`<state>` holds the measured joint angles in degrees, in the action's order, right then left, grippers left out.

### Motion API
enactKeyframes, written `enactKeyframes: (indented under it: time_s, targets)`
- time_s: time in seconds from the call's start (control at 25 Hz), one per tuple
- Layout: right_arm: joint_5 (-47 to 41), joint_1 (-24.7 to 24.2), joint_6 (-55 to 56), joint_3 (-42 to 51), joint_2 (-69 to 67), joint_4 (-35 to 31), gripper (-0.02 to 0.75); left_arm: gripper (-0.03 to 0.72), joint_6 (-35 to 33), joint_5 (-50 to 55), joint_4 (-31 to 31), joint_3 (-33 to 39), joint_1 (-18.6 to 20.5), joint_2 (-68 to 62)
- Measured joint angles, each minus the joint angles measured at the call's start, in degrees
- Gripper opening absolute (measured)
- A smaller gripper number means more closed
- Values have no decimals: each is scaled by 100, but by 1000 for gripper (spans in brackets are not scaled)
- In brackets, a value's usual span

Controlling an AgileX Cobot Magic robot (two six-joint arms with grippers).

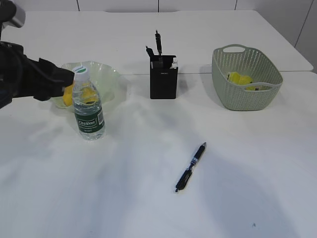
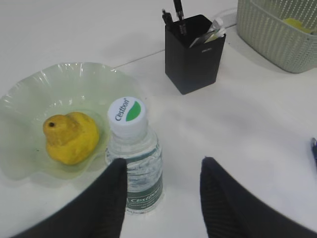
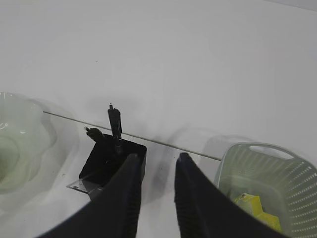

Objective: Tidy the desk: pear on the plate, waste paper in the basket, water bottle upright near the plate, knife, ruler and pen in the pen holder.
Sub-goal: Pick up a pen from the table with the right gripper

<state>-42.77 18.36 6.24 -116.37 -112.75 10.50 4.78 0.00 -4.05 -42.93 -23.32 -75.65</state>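
A water bottle (image 1: 88,111) with a white cap stands upright in front of the pale green plate (image 1: 106,74). A yellow pear (image 2: 72,136) lies on the plate (image 2: 29,94). My left gripper (image 2: 161,161) is part open just left of the bottle's cap; its left finger is beside the bottle and grips nothing. A black pen (image 1: 190,167) lies on the table at front centre. The black pen holder (image 1: 163,79) holds two dark handles and a clear ruler (image 2: 210,35). Yellow waste paper (image 1: 240,79) lies in the basket (image 1: 267,94). My right gripper (image 3: 156,157) is part open and empty, high above the pen holder (image 3: 106,166).
The left arm (image 1: 34,79) reaches in from the left edge over the plate. The basket (image 3: 233,168) stands to the right of the holder. A table seam (image 1: 129,74) runs behind the plate and holder.
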Motion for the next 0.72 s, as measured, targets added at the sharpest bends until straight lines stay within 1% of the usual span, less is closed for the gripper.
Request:
enactKeyframes:
  time_s: [0.16,0.4,0.72]
  targets:
    - [-14,0,0,0,40,0,181,340,0,-145,80,0,-154,0]
    - [-14,0,0,0,40,0,181,340,0,-292,96,0,-500,0]
    - [-14,0,0,0,40,0,182,340,0,-664,96,0,-536,-83]
